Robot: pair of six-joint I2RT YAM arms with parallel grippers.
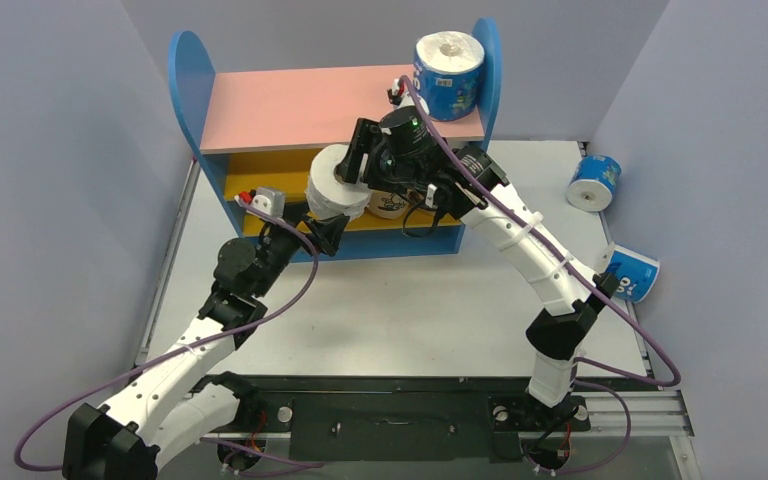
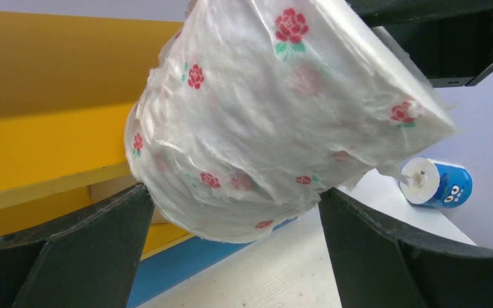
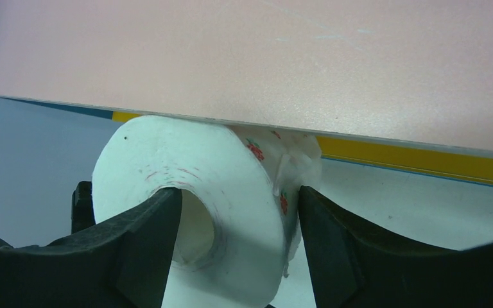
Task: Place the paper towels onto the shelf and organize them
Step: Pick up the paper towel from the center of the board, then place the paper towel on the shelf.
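A white paper towel roll [image 1: 332, 190] printed with small red roses hangs in front of the shelf [image 1: 280, 105], just under its pink top board. My right gripper [image 1: 348, 168] comes from above. One finger [image 3: 147, 224] is inside the hollow core, the other is outside by the wrapper flap, and there is a gap to the roll's wall [image 3: 244, 192], so it is open. My left gripper [image 1: 325, 232] is below, wide open, and the roll's underside [image 2: 276, 115] dips between its fingertips. A blue-and-white roll [image 1: 450, 75] stands on the pink board at the right end.
A tan printed roll [image 1: 390, 206] sits on the lower yellow board behind the right arm. Two blue-and-white rolls lie on the table at the right, one far [image 1: 594, 182] and one nearer [image 1: 632, 272]. Grey walls close in the table on both sides.
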